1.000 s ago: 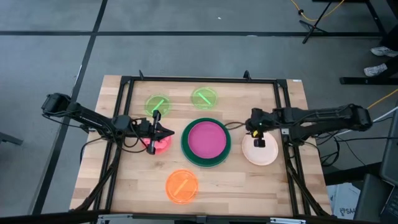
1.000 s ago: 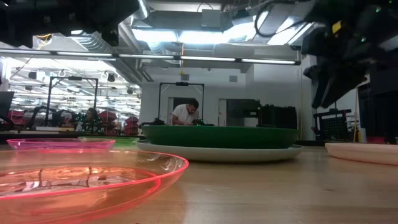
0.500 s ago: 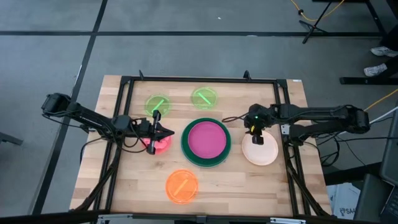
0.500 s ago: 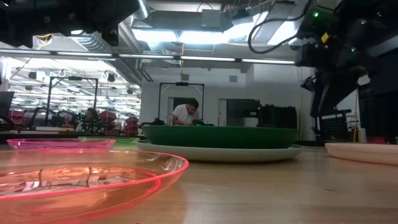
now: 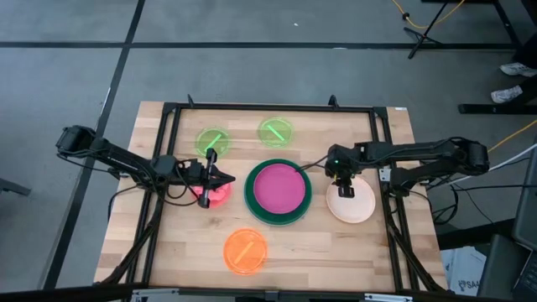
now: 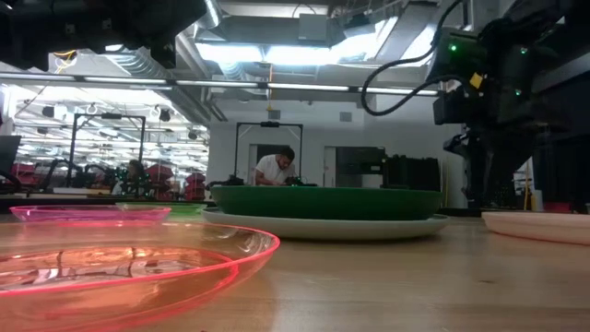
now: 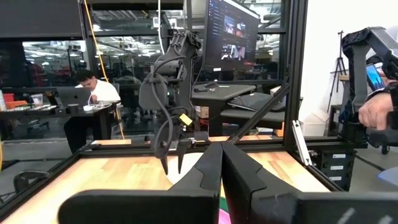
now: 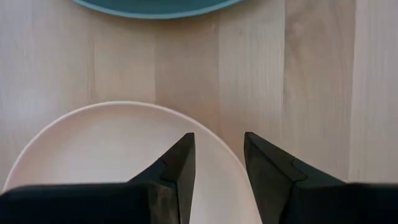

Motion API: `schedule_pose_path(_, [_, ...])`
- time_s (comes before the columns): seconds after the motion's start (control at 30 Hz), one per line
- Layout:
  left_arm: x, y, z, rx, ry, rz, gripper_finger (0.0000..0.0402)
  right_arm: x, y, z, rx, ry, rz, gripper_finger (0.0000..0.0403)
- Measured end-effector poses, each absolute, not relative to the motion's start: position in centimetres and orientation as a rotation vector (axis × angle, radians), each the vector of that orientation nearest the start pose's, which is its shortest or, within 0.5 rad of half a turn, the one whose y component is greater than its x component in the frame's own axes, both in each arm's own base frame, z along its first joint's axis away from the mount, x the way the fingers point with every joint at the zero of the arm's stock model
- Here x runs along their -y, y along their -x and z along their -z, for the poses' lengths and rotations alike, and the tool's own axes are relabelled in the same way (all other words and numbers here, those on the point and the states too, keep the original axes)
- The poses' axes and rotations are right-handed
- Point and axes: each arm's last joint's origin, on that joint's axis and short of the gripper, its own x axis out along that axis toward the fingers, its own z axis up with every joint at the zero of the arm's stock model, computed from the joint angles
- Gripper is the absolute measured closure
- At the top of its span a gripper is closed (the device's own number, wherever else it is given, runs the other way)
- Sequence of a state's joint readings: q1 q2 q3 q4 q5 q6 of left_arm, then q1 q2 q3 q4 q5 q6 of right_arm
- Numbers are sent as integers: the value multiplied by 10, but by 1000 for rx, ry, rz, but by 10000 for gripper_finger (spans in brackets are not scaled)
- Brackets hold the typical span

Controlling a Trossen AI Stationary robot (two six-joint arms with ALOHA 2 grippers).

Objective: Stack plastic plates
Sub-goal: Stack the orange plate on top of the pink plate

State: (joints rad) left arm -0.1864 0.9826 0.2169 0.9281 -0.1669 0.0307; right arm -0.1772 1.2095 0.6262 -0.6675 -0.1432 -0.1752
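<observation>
A stack sits at mid-table (image 5: 278, 189): the magenta plate lies in the dark green plate, which rests on the light blue one. The peach plate (image 5: 352, 204) lies flat to the stack's right. My right gripper (image 8: 217, 140) is open and points down over the peach plate's (image 8: 112, 143) rim on the side facing the stack. My left gripper (image 5: 228, 178) is shut over the red-pink plate (image 5: 210, 193), high above the table. Two translucent green plates (image 5: 211, 140) (image 5: 275, 131) lie toward the far edge. The orange plate (image 5: 245, 250) lies near the near edge. My left gripper is shut high above the red-pink plate, pointing level; it does not touch the plate.
A black metal frame (image 5: 268, 107) runs around the table's far edge and sides. There is bare wood between the stack and the peach plate (image 8: 186, 68) and at the table's near right corner. People sit at desks in the room beyond the table (image 6: 275, 168).
My right gripper has moved toward the table's left, closer to the stack, and has come down over the peach plate's rim. The left arm and all plates have stayed where they were.
</observation>
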Motion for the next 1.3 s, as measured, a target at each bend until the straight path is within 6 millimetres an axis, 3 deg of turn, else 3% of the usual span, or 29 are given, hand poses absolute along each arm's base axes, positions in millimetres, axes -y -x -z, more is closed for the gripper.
schedule_pose_path(0.97, [30, -184, -212, 158, -7, 11, 398, 30, -192, -174, -1241, -21, -87, 276])
schedule_pose_path(1.3, [30, -185, -211, 152, -8, 12, 398, 32, -200, -147, -1391, 0, -118, 276])
